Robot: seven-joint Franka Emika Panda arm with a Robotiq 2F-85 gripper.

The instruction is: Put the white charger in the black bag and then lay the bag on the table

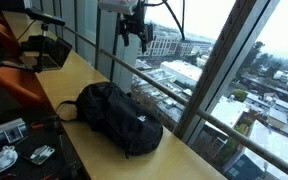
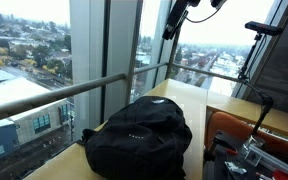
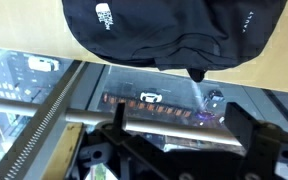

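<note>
Wrist view: rounded black bag (image 3: 174, 30) lies on the table (image 3: 24, 25); fingers (image 3: 246, 140) spread, empty

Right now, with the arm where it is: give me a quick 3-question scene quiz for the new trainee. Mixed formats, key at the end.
1. True or false: the black bag lies on the table.
2. The end effector is: A) clamped on the bag's strap; B) open, high above the bag, holding nothing; C) down inside the bag.
3. One word: can the white charger be seen in any view?
Key: 1 true; 2 B; 3 no.
</note>
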